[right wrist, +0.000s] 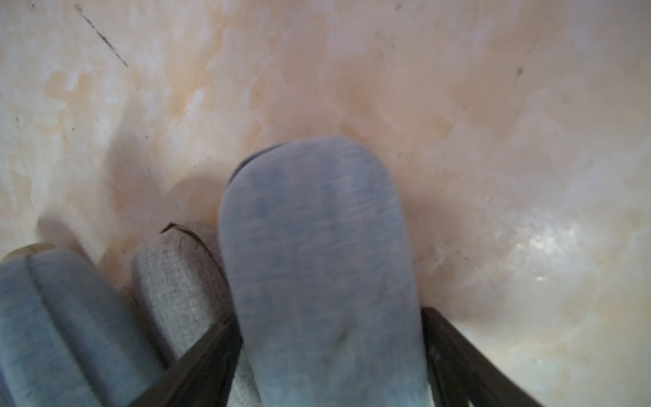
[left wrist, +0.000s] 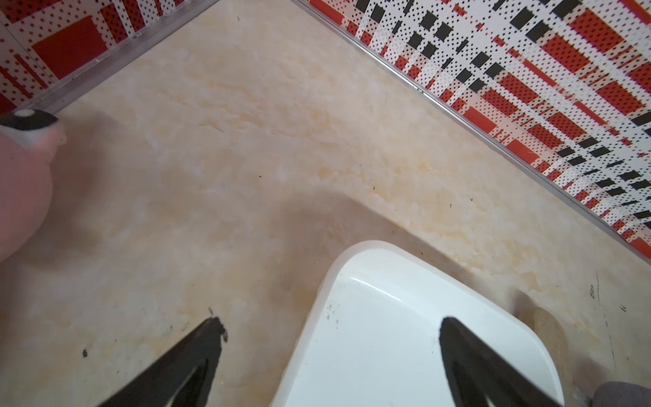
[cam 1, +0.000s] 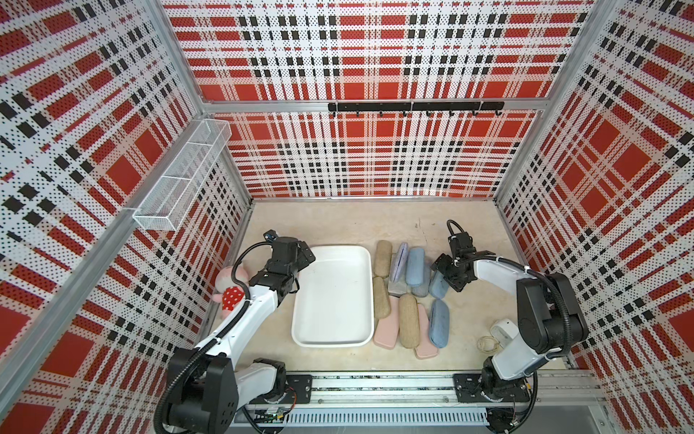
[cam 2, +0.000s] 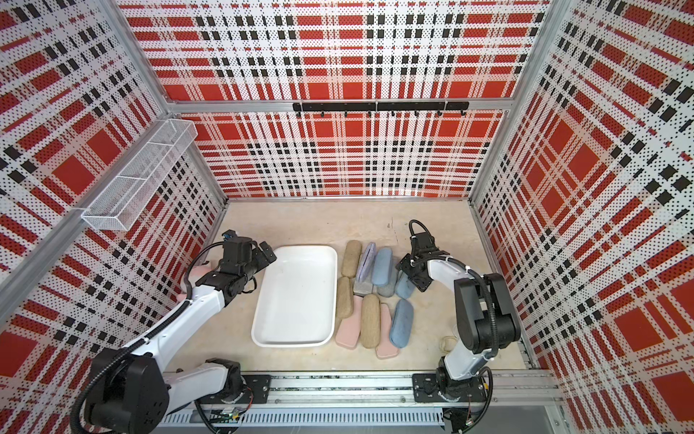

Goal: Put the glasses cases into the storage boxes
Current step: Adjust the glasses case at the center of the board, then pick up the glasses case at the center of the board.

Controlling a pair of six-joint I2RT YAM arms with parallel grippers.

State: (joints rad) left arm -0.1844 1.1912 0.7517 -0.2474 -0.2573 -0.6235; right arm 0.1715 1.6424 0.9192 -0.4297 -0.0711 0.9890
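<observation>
The white storage box [cam 1: 334, 342] [cam 2: 289, 342] lies empty in mid-table. To its right lie several glasses cases: tan [cam 1: 383, 258], lavender [cam 1: 399, 261], light blue [cam 1: 415, 266], grey [cam 1: 397, 287], pink [cam 1: 386, 334] and blue [cam 1: 438, 327]. My right gripper [cam 1: 445, 276] [right wrist: 331, 317] is at the pile's right edge, still open around a blue case [cam 1: 437, 286] [right wrist: 313, 229], with a finger at each long side. A grey case [right wrist: 176, 271] lies right beside it. My left gripper [cam 1: 306, 255] [left wrist: 331, 324] hangs open over the box's far left corner [left wrist: 370, 310], holding nothing.
A pink plush toy [cam 1: 231, 289] sits by the left wall behind my left arm. A small white device [cam 1: 503, 330] and a coiled band [cam 1: 486, 344] lie near the right arm's base. A wire basket [cam 1: 184, 176] hangs on the left wall.
</observation>
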